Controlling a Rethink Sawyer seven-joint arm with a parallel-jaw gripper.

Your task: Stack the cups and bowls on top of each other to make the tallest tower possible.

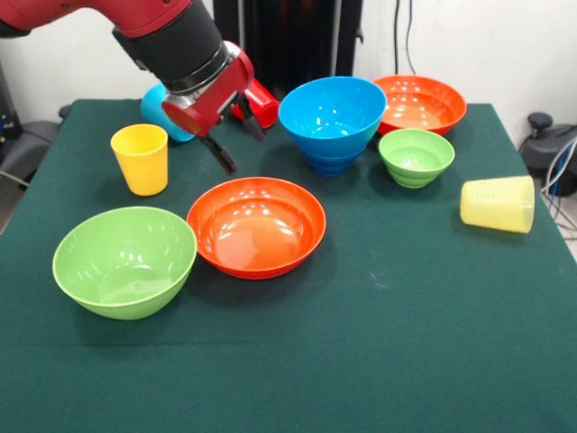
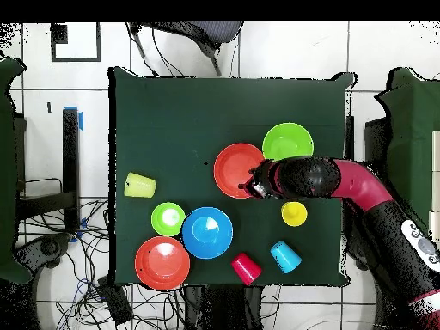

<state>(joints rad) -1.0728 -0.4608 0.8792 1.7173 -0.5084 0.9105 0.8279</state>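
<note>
Starting at the front of the green surface (image 1: 379,361): the big green bowl (image 1: 124,261) sits upright closest to the camera on the left, with nothing in it. Right beside it, almost touching, is one wide orange-red bowl (image 1: 257,225), also upright and holding nothing.

Over on the right edge, the ribbed pale yellow cup (image 1: 498,204) is lying on its side, well apart from everything else.

A bit further back on the left, the opaque yellow cup (image 1: 141,159) stands upright by itself.

The red and black arm (image 1: 135,23) comes in from the top left, and the tool (image 1: 233,137) hangs in the air just behind the near orange-red bowl's back rim. Its two dark fingers (image 1: 222,155) are spread apart with nothing between them, so it's released, not gripping anything. In the overhead view the tool (image 2: 255,184) sits right at that bowl's edge.

Middle of the surface, further back: the big blue bowl (image 1: 332,115) is sitting on top of a smaller dark blue bowl (image 1: 330,163), so that's the only stack going so far. The small green bowl (image 1: 416,156) is just to its right, on its own.

At the very back, the second orange-red bowl (image 1: 424,102) sits behind the blue one. The red cup (image 1: 262,104) is on its side, and the light blue cup (image 1: 160,110) looks tipped too, both partly hidden behind the tool.
</note>
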